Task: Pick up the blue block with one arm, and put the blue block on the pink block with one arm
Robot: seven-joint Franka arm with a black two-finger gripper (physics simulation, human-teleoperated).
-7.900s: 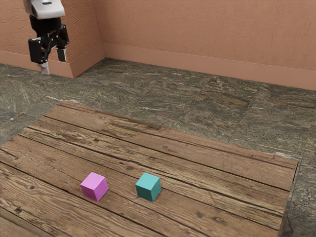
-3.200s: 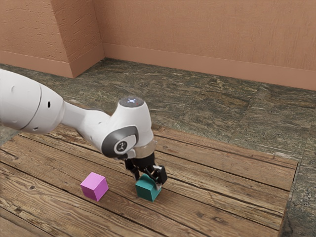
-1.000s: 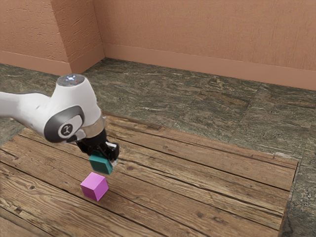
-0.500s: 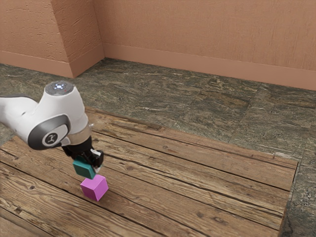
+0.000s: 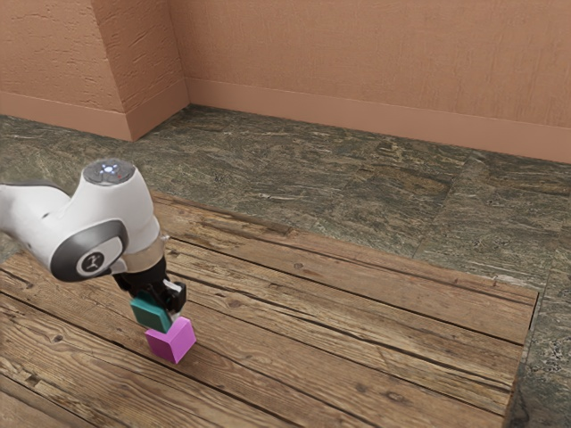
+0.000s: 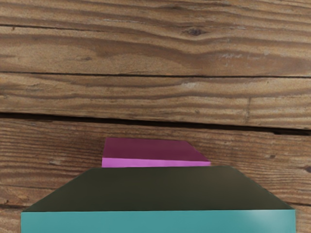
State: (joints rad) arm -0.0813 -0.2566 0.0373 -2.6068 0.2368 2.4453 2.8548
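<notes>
Teal-blue in these renders, the blue block (image 5: 149, 315) hangs in the gripper (image 5: 153, 305), whose black fingers are clamped on it from two sides. It is off the table (image 5: 357, 321) and sits directly over the pink block (image 5: 171, 341), very close above the pink block's top face. From the exterior view I cannot tell whether the two faces already touch or a thin gap remains.

The blue block looks shifted a little off the pink block's centre, toward the exterior view's left. In the wrist view the pink block pokes out from beyond the blue block's far edge, so the overlap is only partial from that angle, though much of that may be the camera's slant.

As for progress, the pick-up looks done: the blue block is gripped and lifted, and it has been carried to the pink block. The stacking is not finished, since the fingers are closed on the blue block and it is not shown resting freely on the pink block.

What seems left is to settle it squarely onto the pink block, let go, and lift the hand away. The offset is the risk, I think: released too far off the pink block's centre, the blue block could tip or slide down beside it.
</notes>
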